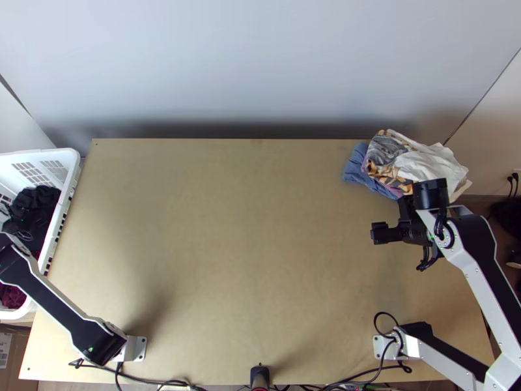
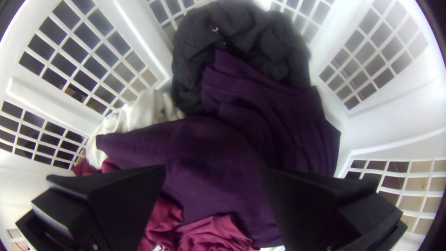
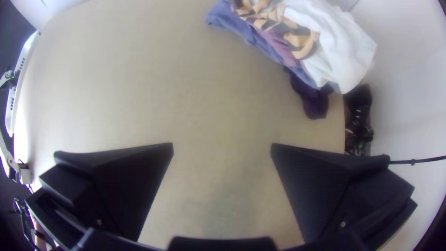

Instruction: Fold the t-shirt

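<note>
No legible text, numbers or signs from where I work. 1 white label [image 1: 4, 347] on the cardboard box [image 1: 15, 366] at the top view's lower left: marks on it, too small for me to read. 1 small white patch [image 2: 158, 248] on the dark red cloth [image 2: 204, 232] in my left wrist view, at the bottom edge: can't tell if it's print or a tag.

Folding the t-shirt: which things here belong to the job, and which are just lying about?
Likely the job's:
purple garment in the basket, possibly the t-shirt
left gripper, open over it
right gripper, open above the table

Apparently just lying about:
cloth pile, far right corner
cables, near edge
</note>
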